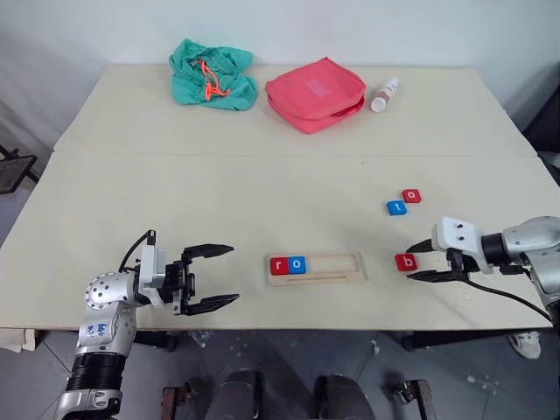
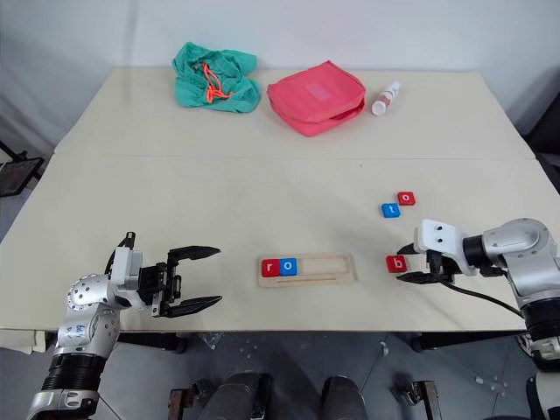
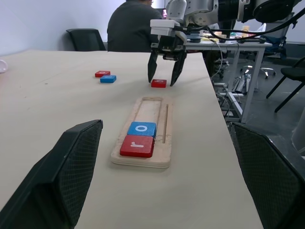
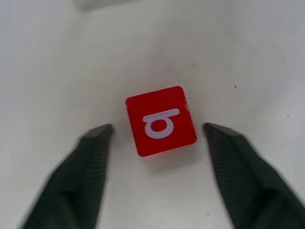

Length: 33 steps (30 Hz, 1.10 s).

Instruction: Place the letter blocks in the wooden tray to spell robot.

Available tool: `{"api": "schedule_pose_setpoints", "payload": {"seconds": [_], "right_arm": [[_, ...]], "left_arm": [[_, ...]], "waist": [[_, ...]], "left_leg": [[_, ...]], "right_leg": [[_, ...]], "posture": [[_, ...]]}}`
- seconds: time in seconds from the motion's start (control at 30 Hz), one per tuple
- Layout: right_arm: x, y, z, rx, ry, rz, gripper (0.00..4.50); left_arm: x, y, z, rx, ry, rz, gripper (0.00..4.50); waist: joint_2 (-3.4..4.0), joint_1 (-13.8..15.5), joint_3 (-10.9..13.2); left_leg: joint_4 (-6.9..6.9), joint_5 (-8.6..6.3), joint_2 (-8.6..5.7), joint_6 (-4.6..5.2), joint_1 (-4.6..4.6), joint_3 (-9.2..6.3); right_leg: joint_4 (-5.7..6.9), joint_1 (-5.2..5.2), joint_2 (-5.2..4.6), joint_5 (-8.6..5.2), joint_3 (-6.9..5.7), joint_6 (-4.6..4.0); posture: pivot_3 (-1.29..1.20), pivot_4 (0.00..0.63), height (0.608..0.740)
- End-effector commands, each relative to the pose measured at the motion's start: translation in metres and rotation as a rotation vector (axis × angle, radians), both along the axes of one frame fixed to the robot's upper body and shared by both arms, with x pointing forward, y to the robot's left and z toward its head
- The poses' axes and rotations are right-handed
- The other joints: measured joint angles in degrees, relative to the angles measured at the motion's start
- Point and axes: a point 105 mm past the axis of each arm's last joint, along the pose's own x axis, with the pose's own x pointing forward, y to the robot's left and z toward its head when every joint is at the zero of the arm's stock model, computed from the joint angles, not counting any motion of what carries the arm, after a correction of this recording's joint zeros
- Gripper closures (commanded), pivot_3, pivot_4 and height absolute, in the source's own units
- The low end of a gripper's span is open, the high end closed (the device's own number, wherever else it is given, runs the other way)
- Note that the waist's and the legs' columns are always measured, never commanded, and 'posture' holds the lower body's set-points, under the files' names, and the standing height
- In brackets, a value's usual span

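Note:
The wooden tray [image 1: 337, 262] lies near the table's front edge, with a red r block [image 1: 279, 266] and a blue o block [image 1: 297, 264] side by side at its left end. Right of the tray a red b block [image 1: 406, 262] lies flat on the table. My right gripper [image 1: 409, 262] straddles it, open; in the right wrist view a gap shows between each finger and the b block [image 4: 161, 120]. Farther back lie a blue t block [image 1: 396, 207] and a red o block [image 1: 411, 196]. My left gripper [image 1: 234, 274] hovers open and empty left of the tray.
At the back of the table are a green cloth bag [image 1: 213, 74], a red zip pouch [image 1: 315, 94] and a small white bottle [image 1: 384, 94]. A person [image 3: 136, 26] sits beyond the table's end near desks and chairs.

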Motion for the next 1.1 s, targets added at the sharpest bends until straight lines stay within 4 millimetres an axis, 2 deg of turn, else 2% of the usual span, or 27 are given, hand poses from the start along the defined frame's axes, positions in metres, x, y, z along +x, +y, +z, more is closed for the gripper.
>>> {"api": "schedule_pose_setpoints", "payload": {"seconds": [0.03, 0.13, 0.27, 0.33, 0.47, 0.6, 0.73, 1.1], "right_arm": [[0.004, 0.006, 0.013, 0.042, -0.054, -0.023, 2.99], [0.004, 0.017, 0.025, 0.067, -0.072, -0.021, 3.03], [0.004, 0.039, 0.055, 0.150, -0.126, -0.036, 3.03], [-0.001, 0.051, 0.061, 0.135, -0.086, -0.030, 3.03], [-0.008, 0.075, 0.057, 0.105, 0.034, -0.010, 3.03], [-0.013, 0.105, 0.055, 0.121, 0.054, 0.090, 3.03], [-0.010, 0.126, 0.049, 0.108, 0.074, 0.143, 3.03], [-0.008, 0.152, 0.031, 0.042, 0.066, 0.249, 3.03]], "left_arm": [[-0.001, 0.002, 0.008, -0.001, -0.043, -0.003, 0.00], [0.002, 0.003, 0.009, 0.000, -0.045, -0.002, 0.00], [0.006, 0.004, 0.010, 0.005, -0.047, -0.007, 0.00], [0.008, 0.004, 0.010, 0.010, -0.047, -0.014, 0.00], [0.011, 0.005, 0.009, 0.024, -0.048, -0.031, 0.00], [0.012, 0.005, 0.009, 0.029, -0.050, -0.041, 0.00], [0.010, 0.007, 0.008, 0.036, -0.051, -0.046, 0.00], [0.001, 0.015, 0.006, 0.059, -0.055, -0.004, 0.00]], "waist": [[0.00, 0.0, 0.0], [0.03, 0.0, 0.0], [0.03, 0.1, 0.0], [0.03, 0.1, 0.0], [0.02, 0.2, 0.0], [0.02, 0.0, 0.0], [0.02, -0.1, 0.0], [0.02, -0.1, 0.0]], "left_leg": [[0.00, 0.00, 0.01, 0.00, 0.00, 0.00], [-0.02, 0.00, 0.01, 0.00, -0.01, 0.00], [-0.03, 0.00, -0.01, 0.00, -0.03, 0.00], [-0.02, 0.00, 0.00, -0.01, -0.03, -0.03], [-0.01, 0.00, -0.02, 0.00, -0.04, -0.08], [-0.02, -0.01, -0.02, -0.01, -0.06, -0.11], [-0.05, -0.01, -0.02, -0.02, -0.08, -0.10], [-0.05, -0.01, -0.05, -0.02, -0.10, -0.14]], "right_leg": [[0.00, 0.00, 0.00, 0.00, 0.00, 0.00], [0.00, -0.03, 0.00, 0.00, 0.01, 0.00], [0.00, -0.05, -0.01, 0.00, 0.01, 0.00], [0.01, -0.04, 0.00, 0.00, 0.00, 0.00], [0.01, -0.04, 0.00, 0.00, 0.02, 0.00], [0.00, -0.06, 0.00, 0.00, 0.01, 0.00], [0.05, -0.13, 0.00, 0.00, 0.01, 0.00], [0.11, -0.16, -0.01, 0.00, 0.01, 0.00]], "posture": [[0.00, 0.150, 0.740], [0.00, 0.150, 0.740], [0.00, 0.150, 0.740], [0.00, 0.150, 0.740], [0.00, 0.150, 0.740], [0.00, 0.150, 0.740], [0.00, 0.150, 0.740], [0.00, 0.150, 0.740]]}}
